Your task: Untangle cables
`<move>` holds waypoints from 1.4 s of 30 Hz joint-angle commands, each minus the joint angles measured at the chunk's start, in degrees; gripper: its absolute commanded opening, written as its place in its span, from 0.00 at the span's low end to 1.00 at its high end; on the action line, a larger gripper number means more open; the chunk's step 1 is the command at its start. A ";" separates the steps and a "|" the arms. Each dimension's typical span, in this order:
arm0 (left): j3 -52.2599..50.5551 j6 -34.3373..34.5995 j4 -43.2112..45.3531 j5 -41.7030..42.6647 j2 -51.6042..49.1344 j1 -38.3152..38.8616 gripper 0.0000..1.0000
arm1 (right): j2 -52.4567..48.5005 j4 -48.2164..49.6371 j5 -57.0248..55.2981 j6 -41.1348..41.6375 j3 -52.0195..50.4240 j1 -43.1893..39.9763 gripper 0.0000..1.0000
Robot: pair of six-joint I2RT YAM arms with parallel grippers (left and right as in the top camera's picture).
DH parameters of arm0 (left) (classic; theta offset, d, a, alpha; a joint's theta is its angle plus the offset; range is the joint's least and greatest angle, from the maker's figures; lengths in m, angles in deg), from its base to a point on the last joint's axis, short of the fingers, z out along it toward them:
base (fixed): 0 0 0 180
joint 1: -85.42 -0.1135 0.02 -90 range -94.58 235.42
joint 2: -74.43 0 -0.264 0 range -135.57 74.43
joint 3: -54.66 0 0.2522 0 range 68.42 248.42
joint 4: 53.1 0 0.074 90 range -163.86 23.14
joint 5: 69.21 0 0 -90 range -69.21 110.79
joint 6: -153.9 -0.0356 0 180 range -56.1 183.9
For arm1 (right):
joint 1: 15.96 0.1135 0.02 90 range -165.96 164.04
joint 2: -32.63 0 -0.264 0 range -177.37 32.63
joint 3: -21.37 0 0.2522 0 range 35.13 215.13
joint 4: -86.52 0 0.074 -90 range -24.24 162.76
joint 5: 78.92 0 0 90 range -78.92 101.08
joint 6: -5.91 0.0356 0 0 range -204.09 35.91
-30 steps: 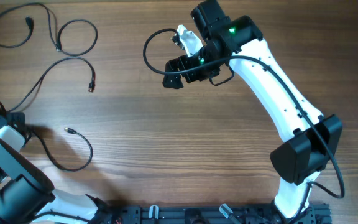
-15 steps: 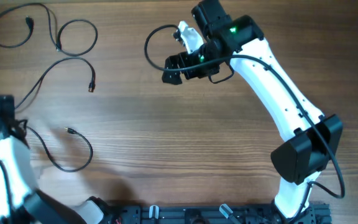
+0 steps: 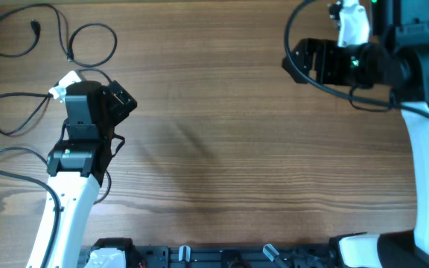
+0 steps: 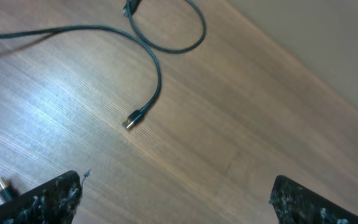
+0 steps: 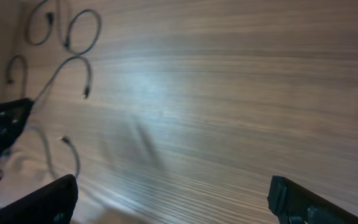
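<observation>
Cables lie in loose loops across the upper left and left edge of the overhead frame, flat on the wooden table, well apart from the right arm at upper right. Left gripper hangs just right of those loops, fingers spread wide with nothing between them. Right gripper is likewise released and empty, over bare wood. Left wrist view shows one cord curving down from upper left to a small plug end near frame centre, with a second plug at lower left just beside the left finger. Handling judgement: cords look thin, light and floppy, so they will likely drag and sag rather than hold shape. They probably slide easily on the smooth wood, and pulling one strand may tow any loop it crosses. Best hold is likely just behind a plug end, where the moulded body gives the pads something firm. A pinch mid-strand risks slipping, since the cord lies so low on the wood. Strands at far upper left seem to cross, but whether they are knotted cannot be told.
</observation>
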 commanded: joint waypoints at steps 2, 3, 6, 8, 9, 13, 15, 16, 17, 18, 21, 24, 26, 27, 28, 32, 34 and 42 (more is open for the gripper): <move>0.46 -1.31 -1.88 -2.01 0.81 0.35 1.00 | 4.59 0.09 -9.49 -1.14 0.74 0.07 1.00; 0.46 -1.31 -1.99 -2.01 0.81 0.35 1.00 | 5.25 0.24 -10.47 -2.45 0.74 0.07 1.00; 0.46 -1.31 -1.99 -2.01 0.81 0.35 1.00 | 6.45 1.53 -11.50 -9.46 0.74 0.07 1.00; 0.46 -1.31 -1.99 -2.01 0.81 0.35 1.00 | 6.43 3.37 -11.47 -10.12 0.74 0.07 1.00; 0.46 -1.29 -1.99 -2.01 0.81 0.35 1.00 | 6.12 4.39 -11.47 -10.12 0.74 0.07 1.00; 0.46 -1.31 -1.99 -2.01 0.81 0.35 1.00 | 4.37 5.66 -11.54 -10.23 0.74 0.07 1.00; 0.46 -1.31 -1.99 -2.01 0.81 0.35 1.00 | 3.67 5.66 -11.54 -10.25 0.74 0.07 1.00; 0.46 -1.31 -1.99 -2.01 0.81 0.35 1.00 | 3.28 5.66 -11.52 -10.25 0.74 0.07 1.00; 0.46 -1.31 -1.99 -2.01 0.81 0.35 1.00 | 3.02 5.66 -11.52 -10.25 0.74 0.07 1.00; 0.46 -1.31 -1.99 -2.01 0.81 0.35 1.00 | 2.86 5.66 -11.52 -10.23 0.74 0.07 1.00; 0.46 -1.31 -1.99 -2.01 0.81 0.35 1.00 | 2.82 5.64 -11.52 -10.21 0.74 0.07 1.00; 0.46 -1.31 -1.99 -2.01 0.81 0.35 1.00 | 2.82 3.32 -11.96 -10.16 0.74 0.07 1.00; 0.46 -1.31 -1.99 -2.01 0.81 0.35 1.00 | 2.82 1.97 -11.89 -10.01 0.74 0.07 1.00; 0.46 -1.31 -1.99 -2.01 0.81 0.35 1.00 | 2.82 2.08 -11.91 -10.05 0.74 0.07 1.00; 0.46 -1.31 -1.99 -2.01 0.81 0.35 1.00 | 2.82 2.38 -11.93 -10.10 0.74 0.07 1.00; 0.46 -1.31 -1.99 -2.01 0.81 0.35 1.00 | 3.54 7.39 -16.33 0.74 0.74 0.07 1.00; 0.46 -1.29 -1.97 -2.01 0.81 0.35 1.00 | 4.52 10.84 -17.31 2.58 0.74 0.07 1.00; 0.46 -1.31 -1.99 -2.01 0.81 0.35 1.00 | 12.87 13.84 -23.10 3.80 0.74 0.07 1.00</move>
